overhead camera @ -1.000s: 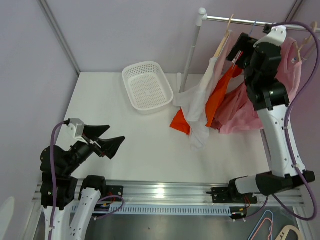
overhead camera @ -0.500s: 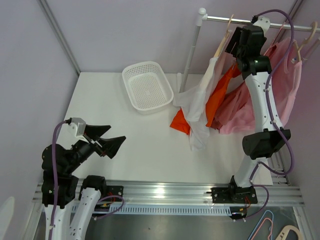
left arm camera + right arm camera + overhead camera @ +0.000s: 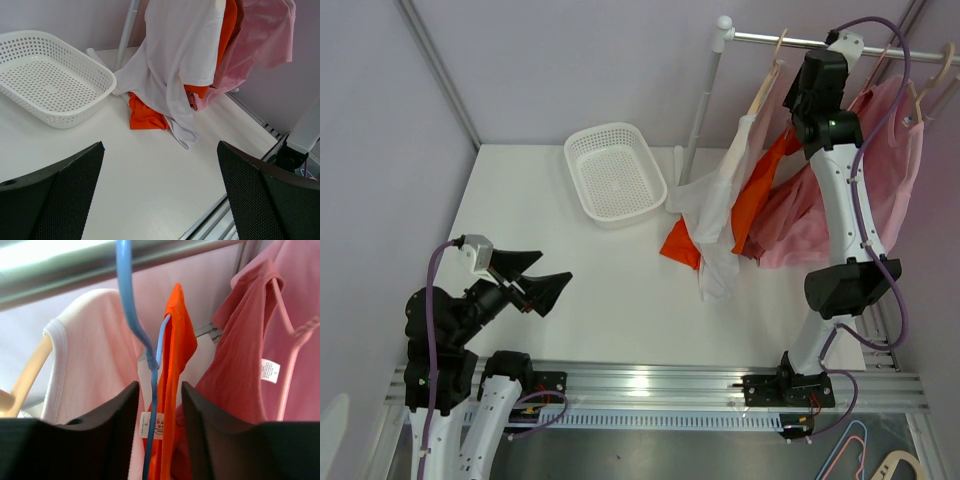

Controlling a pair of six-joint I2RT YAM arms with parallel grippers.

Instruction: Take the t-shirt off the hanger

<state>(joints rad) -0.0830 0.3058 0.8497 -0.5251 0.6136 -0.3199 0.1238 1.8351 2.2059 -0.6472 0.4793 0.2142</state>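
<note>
Jaws of the right gripper (image 3: 157, 440), parted, straddle the blue hanger (image 3: 127, 285); the limp, bright orange t-shirt (image 3: 180, 350) just beyond likely suits a collar pinch.

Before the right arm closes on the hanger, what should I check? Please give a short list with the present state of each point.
1. Right hand open, one finger on each side of the blue hanger: ok.
2. Orange t-shirt hangs on that hanger: ok.
3. Hook free to lift off the rail: cannot tell, its top is out of view.
4. Left hand close enough to help pull the shirt: not ok, it is open over the table, away from the rack.
5. Basket empty: ok.
</note>
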